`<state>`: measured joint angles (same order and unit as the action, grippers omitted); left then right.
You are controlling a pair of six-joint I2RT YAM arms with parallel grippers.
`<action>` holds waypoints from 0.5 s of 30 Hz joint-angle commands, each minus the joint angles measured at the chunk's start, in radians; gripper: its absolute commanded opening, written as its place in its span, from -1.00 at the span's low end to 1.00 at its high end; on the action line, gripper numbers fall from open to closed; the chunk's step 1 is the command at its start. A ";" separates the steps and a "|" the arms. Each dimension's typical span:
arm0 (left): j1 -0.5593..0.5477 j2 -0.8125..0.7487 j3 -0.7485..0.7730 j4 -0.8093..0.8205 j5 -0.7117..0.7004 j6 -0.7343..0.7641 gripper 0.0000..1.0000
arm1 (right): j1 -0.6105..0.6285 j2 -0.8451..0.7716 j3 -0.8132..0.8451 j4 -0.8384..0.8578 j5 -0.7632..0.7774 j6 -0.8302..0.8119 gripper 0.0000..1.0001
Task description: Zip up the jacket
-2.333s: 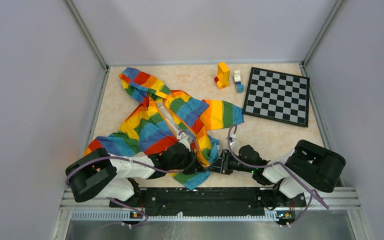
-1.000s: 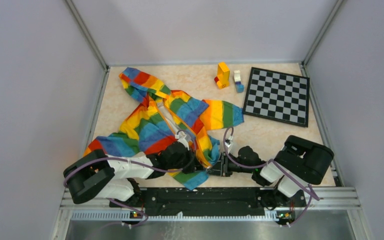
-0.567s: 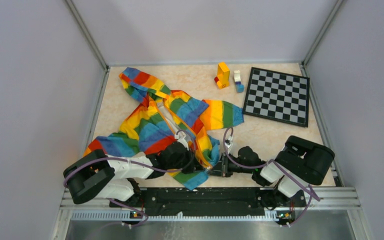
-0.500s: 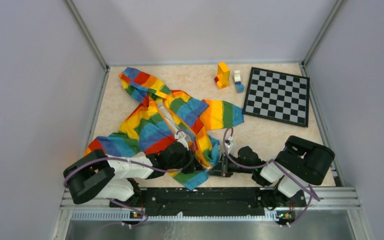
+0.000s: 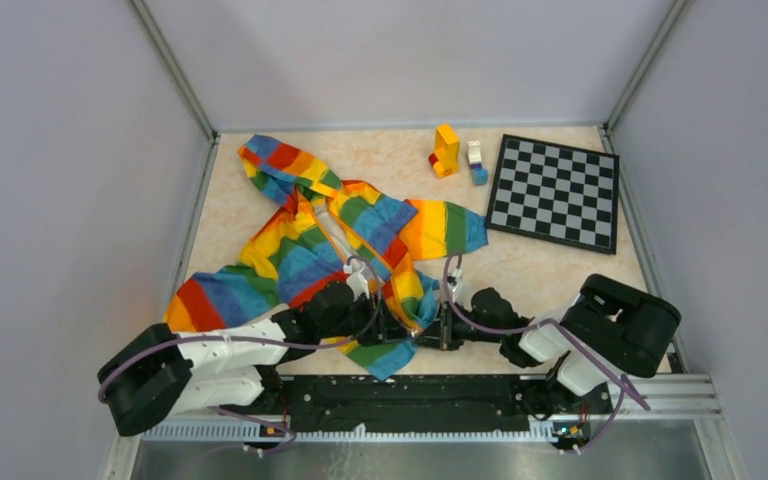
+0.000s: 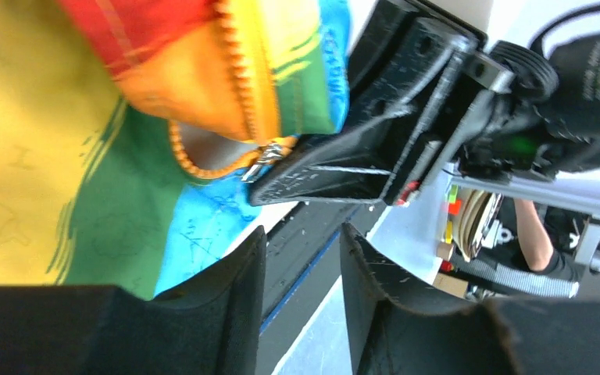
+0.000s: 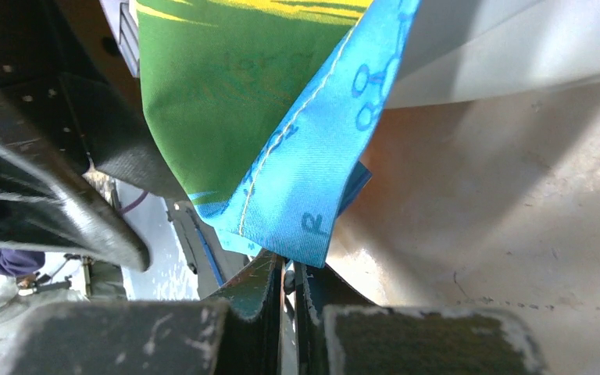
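The rainbow-striped jacket (image 5: 310, 250) lies spread on the table, hood at the far left and bottom hem near the arms. Its orange zipper (image 6: 238, 86) hangs apart, with the metal slider (image 6: 264, 160) at the lower end. My right gripper (image 5: 422, 335) reaches in from the right and is shut on that slider, under the blue hem corner (image 7: 305, 180); in its wrist view the right gripper (image 7: 287, 264) shows a small metal piece pinched between the pads. My left gripper (image 5: 388, 322) sits just left of it over the hem. In its own view the left gripper (image 6: 303, 234) is open and holds nothing.
A black-and-white chessboard (image 5: 555, 192) lies at the back right. A yellow block stack (image 5: 445, 150) and a small white-and-blue block (image 5: 476, 162) stand beside it. The table's front rail (image 5: 410, 385) runs just below both grippers. Metal frame posts bound the sides.
My left gripper has opened and let go of the jacket, and its arm has swung down and left. The right gripper has closed on the zipper slider.
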<state>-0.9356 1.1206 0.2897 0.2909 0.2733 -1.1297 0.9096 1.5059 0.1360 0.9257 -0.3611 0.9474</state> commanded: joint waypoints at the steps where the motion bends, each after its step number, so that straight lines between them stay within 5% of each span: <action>1: 0.005 -0.061 0.039 0.012 0.057 0.099 -0.18 | 0.006 -0.001 0.029 0.047 -0.020 -0.042 -1.00; 10: 0.005 0.071 0.186 -0.176 0.006 0.257 -0.63 | 0.007 0.004 0.024 0.069 -0.033 -0.043 -1.00; 15: 0.002 0.151 0.253 -0.217 -0.003 0.332 -0.57 | 0.006 0.009 0.024 0.079 -0.038 -0.042 -1.00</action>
<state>-0.9352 1.2232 0.4732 0.1253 0.2893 -0.8944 0.9096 1.5085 0.1394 0.9432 -0.3889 0.9279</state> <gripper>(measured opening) 0.187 0.015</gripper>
